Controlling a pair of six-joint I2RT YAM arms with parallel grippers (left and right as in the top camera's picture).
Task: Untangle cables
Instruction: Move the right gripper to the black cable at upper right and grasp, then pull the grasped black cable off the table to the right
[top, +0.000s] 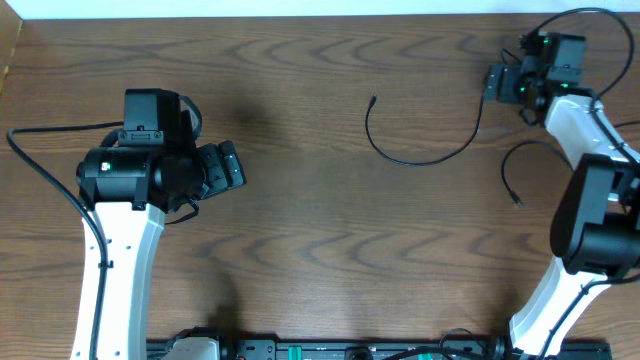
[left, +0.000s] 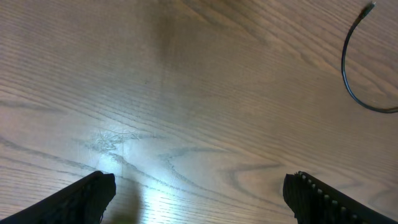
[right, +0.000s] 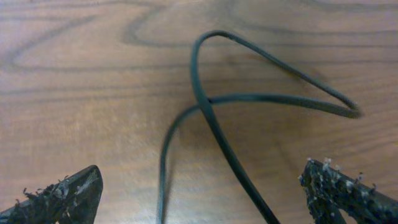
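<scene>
One thin black cable (top: 405, 160) lies on the wooden table in a U-shaped curve; its plug end is near the top centre and its other end runs up towards my right gripper (top: 497, 82). A second thin cable (top: 506, 170) curves beside the right arm, with its plug end lower down. In the right wrist view the cable (right: 205, 106) crosses over itself in a loop, and two strands run down between the open fingers (right: 202, 171). My left gripper (top: 232, 165) is open and empty (left: 200, 180), far left of the cables. The first cable's curve (left: 346, 68) shows at the left wrist view's upper right.
The table's far edge (top: 300, 16) runs along the top. A thicker black cord (top: 585, 12) loops above the right wrist, and another (top: 40, 165) trails from the left arm. The right arm's black and white body (top: 600, 215) stands at the right edge.
</scene>
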